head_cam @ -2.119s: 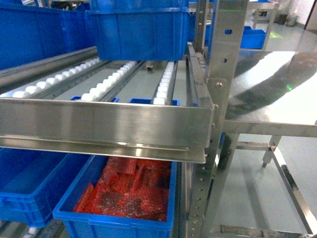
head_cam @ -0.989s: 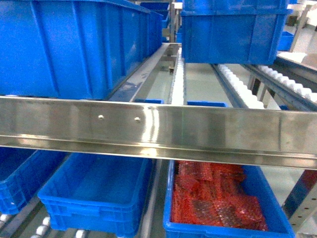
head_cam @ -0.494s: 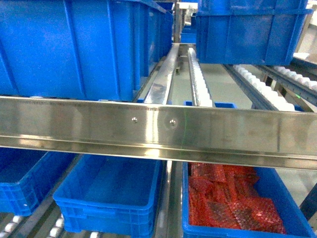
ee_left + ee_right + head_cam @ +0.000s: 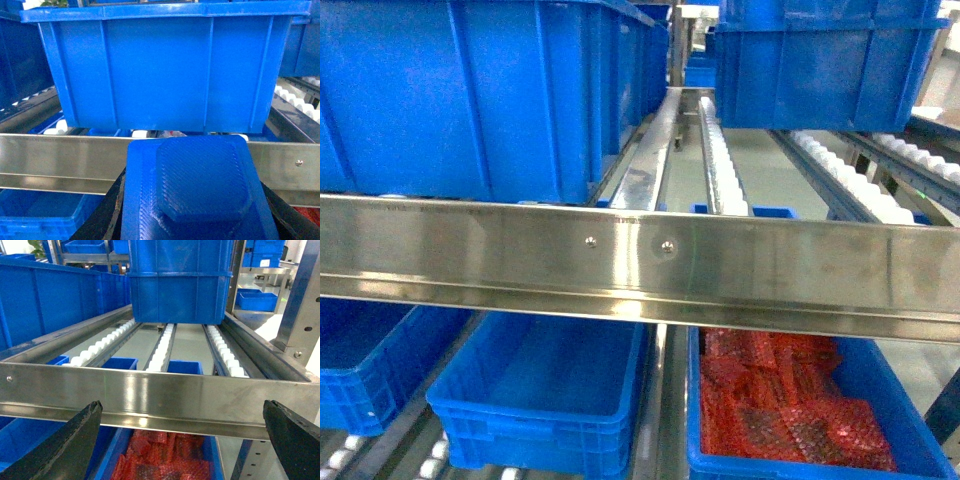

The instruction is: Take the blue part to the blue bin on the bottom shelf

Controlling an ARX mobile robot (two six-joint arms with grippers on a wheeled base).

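Ahead of and above our left gripper (image 4: 192,235) the steel rail (image 4: 60,162) bars the bottom shelf; we could clip it. Below sits the empty blue bin (image 4: 545,395). The left gripper clamps the blue part (image 4: 195,192); our right gripper (image 4: 182,440) gapes, empty.

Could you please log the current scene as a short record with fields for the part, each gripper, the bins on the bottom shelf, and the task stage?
blue part: held in the left gripper, in front of the steel rail
left gripper: shut on the blue part
right gripper: open, empty, facing the rack
empty blue bin: bottom shelf, left of the filled one
bin of red parts: bottom shelf, right
steel rail: crosses above both bins
task stage: part picked, not yet placed
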